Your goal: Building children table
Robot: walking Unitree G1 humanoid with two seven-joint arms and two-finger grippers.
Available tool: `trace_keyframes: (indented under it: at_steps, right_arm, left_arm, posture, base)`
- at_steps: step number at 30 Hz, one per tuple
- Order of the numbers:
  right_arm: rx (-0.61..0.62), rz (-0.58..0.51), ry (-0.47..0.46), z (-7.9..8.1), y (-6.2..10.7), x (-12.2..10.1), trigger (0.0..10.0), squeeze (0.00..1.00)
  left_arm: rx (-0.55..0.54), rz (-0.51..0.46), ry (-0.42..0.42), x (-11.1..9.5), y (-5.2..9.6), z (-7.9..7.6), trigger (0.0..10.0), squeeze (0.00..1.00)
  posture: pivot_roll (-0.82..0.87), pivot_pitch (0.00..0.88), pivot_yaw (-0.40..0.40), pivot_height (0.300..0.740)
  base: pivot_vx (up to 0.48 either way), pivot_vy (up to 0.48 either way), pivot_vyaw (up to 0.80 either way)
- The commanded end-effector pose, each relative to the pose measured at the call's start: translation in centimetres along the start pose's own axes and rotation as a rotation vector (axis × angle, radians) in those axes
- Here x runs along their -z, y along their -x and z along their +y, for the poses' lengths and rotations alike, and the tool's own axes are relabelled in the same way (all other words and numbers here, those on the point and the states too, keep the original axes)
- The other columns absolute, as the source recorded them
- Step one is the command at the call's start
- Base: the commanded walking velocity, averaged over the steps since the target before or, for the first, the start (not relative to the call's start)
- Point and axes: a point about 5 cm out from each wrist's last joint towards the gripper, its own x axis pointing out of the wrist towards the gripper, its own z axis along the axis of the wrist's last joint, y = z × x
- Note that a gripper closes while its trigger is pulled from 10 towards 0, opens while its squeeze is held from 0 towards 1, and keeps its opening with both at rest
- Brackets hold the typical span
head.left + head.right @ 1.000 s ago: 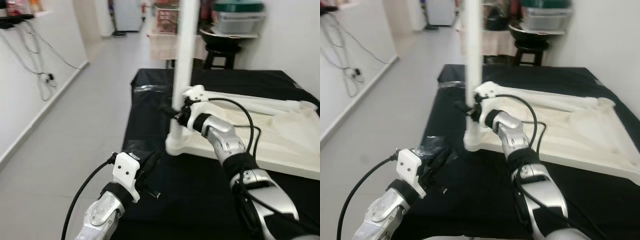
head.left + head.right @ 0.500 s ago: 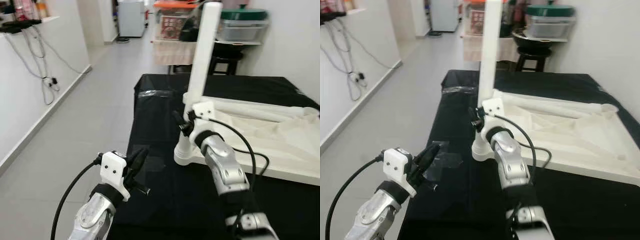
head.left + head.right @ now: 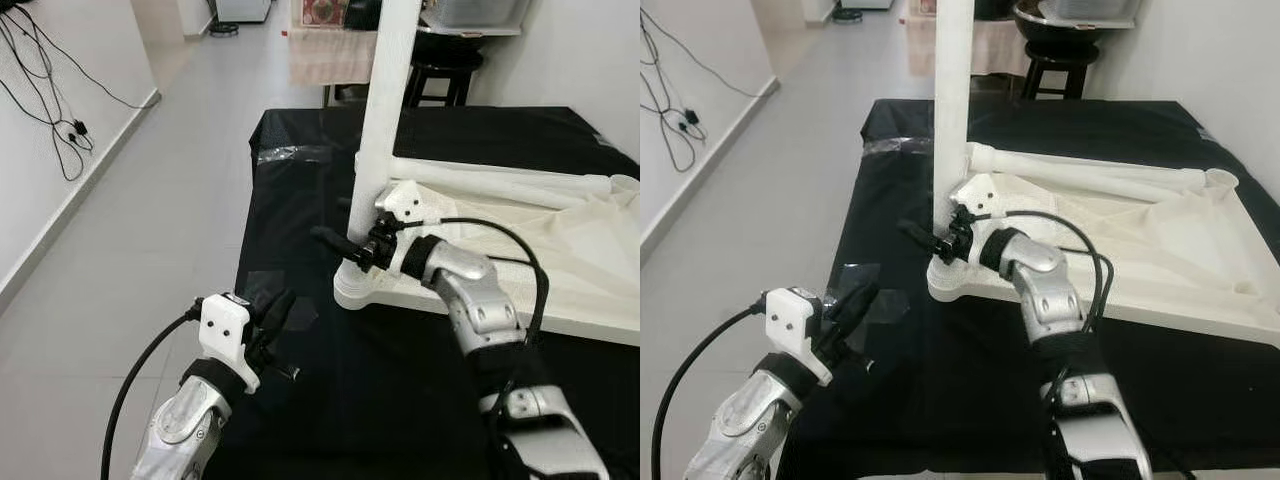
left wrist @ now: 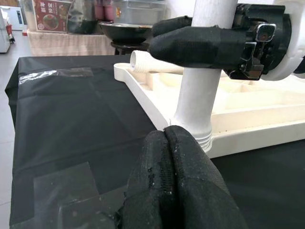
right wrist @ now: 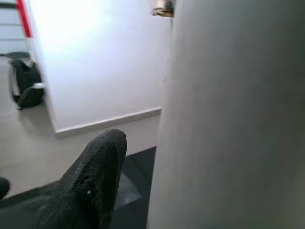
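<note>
A white children's table top (image 3: 500, 303) lies upside down on a black-covered table. One white leg (image 3: 385, 100) stands upright at its near left corner. My right gripper (image 3: 335, 240) is at the leg's lower end, shut on it with a finger on each side; the left wrist view shows a black finger (image 4: 195, 45) crossing the leg (image 4: 198, 100). A second white leg (image 3: 500, 182) lies along the far rim. My left gripper (image 3: 277, 305) hovers shut over the black cloth, in front and to the left of the leg, holding nothing.
The black cloth (image 3: 300, 190) has clear tape patches (image 3: 285, 155) and ends at the table's left edge, beside grey floor (image 3: 130, 220). Crumpled white wrapping (image 3: 590, 240) lies inside the table top. A black stool (image 3: 440, 75) stands behind. Cables (image 3: 50, 90) hang on the left wall.
The head views have shifted and tilted down. My right gripper stays on the leg's lower end and the left gripper stays low near the front left of the cloth.
</note>
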Motion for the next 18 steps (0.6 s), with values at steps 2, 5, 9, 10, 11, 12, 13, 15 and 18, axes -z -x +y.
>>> trace_keyframes:
  at_steps: [2, 5, 9, 10, 11, 12, 13, 15, 18]
  right_arm:
    - [-0.105, 0.019, -0.054, 0.2, -0.9, 0.8, 10.0, 0.00]
    - [-0.098, 0.027, -0.082, -0.4, -0.9, 1.0, 9.8, 0.00]
    - [-0.082, 0.018, -0.112, -1.4, -0.3, 0.9, 0.0, 0.00]
    - [-0.078, 0.011, -0.125, -1.7, 0.0, 0.9, 0.0, 0.00]
    - [-0.076, 0.008, -0.132, -1.8, 0.2, 1.0, 0.0, 0.00]
    - [-0.069, 0.006, -0.143, -2.0, 0.5, 1.1, 0.0, 0.00]
    - [-0.068, 0.005, -0.149, -2.1, 0.6, 1.2, 0.0, 0.00]
    - [-0.056, 0.014, -0.161, -2.2, 1.2, 1.7, 0.0, 0.00]
    - [-0.040, 0.030, -0.152, -2.1, 1.6, 2.4, 0.0, 0.00]
  left_arm:
    - [0.004, 0.029, 0.018, 0.5, 0.2, -0.2, 10.0, 0.00]
    - [0.007, 0.029, 0.017, 0.5, 0.2, -0.4, 10.0, 0.00]
    - [0.009, 0.030, 0.018, 0.4, 0.2, -0.5, 10.0, 0.00]
    - [0.010, 0.030, 0.019, 0.4, 0.2, -0.6, 10.0, 0.00]
    - [0.011, 0.030, 0.019, 0.3, 0.3, -0.6, 10.0, 0.00]
    - [0.012, 0.030, 0.020, 0.3, 0.3, -0.7, 10.0, 0.00]
    - [0.012, 0.030, 0.021, 0.3, 0.3, -0.7, 10.0, 0.00]
    - [0.013, 0.029, 0.024, 0.3, 0.3, -0.8, 10.0, 0.00]
    - [0.011, 0.029, 0.026, 0.3, 0.2, -0.8, 10.0, 0.00]
  posture:
    - [0.06, 0.065, -0.022, 0.740]
    - [0.06, 0.068, -0.024, 0.740]
    - [0.06, 0.076, -0.024, 0.740]
    - [0.05, 0.079, -0.025, 0.740]
    - [0.05, 0.079, -0.025, 0.740]
    - [0.05, 0.084, -0.027, 0.740]
    - [0.05, 0.084, -0.027, 0.740]
    - [0.04, 0.087, -0.026, 0.740]
    - [0.04, 0.089, -0.029, 0.740]
  base:
    - [0.000, 0.000, 0.00]
    - [0.000, 0.000, 0.00]
    - [0.000, 0.000, 0.00]
    - [0.000, 0.000, 0.00]
    - [0.000, 0.000, 0.00]
    - [0.000, 0.000, 0.00]
    - [0.000, 0.000, 0.00]
    - [0.000, 0.000, 0.00]
    - [0.000, 0.000, 0.00]
